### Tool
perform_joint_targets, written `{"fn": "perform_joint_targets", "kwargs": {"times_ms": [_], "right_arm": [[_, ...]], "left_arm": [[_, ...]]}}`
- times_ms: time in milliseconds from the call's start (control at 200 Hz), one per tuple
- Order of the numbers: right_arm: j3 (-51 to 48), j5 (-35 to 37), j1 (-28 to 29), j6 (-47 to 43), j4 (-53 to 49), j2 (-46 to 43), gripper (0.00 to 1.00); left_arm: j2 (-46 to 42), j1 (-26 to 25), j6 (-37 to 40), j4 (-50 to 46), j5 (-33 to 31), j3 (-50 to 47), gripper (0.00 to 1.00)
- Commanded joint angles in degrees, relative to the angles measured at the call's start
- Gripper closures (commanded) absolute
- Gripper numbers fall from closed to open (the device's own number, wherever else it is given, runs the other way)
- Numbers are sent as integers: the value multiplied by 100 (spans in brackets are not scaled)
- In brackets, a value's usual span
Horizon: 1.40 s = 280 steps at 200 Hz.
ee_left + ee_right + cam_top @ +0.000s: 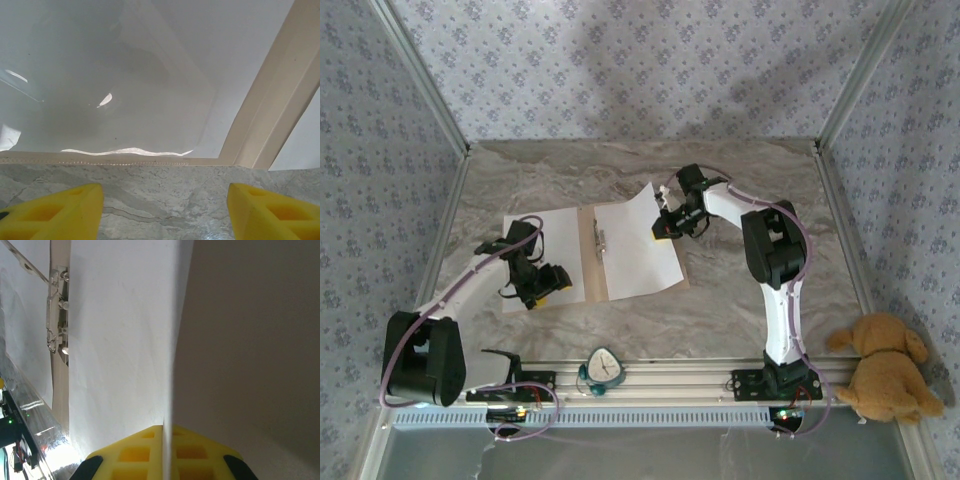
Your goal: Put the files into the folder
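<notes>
Tan cardboard showed along the spine and near edge of the folder (591, 262), which lay open and flat in the middle of the tabletop (740, 310) with a white sheet on each half. A plush dog (883, 368) sat well apart at the near right corner. A small teal-and-white object (603, 368) rested on the metal rail (660, 385) between the arm bases, and neither stood near the folder. The right sheet (632, 250) curled up off the folder at its far right corner, where the right hand (665, 226) had its fingers pressed together on the paper's edge (the yellow pads met on the sheet in the wrist view). The left hand (162, 212) was spread and held nothing, over bare marble just beside the near edge of the left sheet (542, 250). Grey-veined marble made up the tabletop, framed by aluminium posts and pale floral-patterned walls (620, 70). The paper was thin and blank, and a small metal clip (600, 240) ran along the centre fold.
</notes>
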Motion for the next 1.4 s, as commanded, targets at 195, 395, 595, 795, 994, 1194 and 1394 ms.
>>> {"fn": "perform_joint_targets", "kwargs": {"times_ms": [195, 395, 595, 795, 994, 1194, 1394], "right_arm": [[33, -161, -78, 258, 77, 91, 100], [46, -161, -122, 355, 252, 99, 100], [90, -196, -125, 428, 346, 123, 100], [44, -263, -88, 316, 358, 134, 100], [20, -335, -106, 287, 309, 125, 100], [-15, -332, -112, 304, 305, 128, 100], [-5, -237, -115, 294, 242, 130, 92]], "left_arm": [[15, 45, 109, -8, -78, -22, 33], [8, 41, 124, -18, -91, -28, 33], [15, 41, 113, -9, -93, -28, 33], [26, 41, 133, -18, -95, -22, 33], [59, 48, 151, -16, -92, -23, 33], [68, 41, 145, -18, -92, -14, 33], [67, 42, 148, -23, -91, -12, 33]]}}
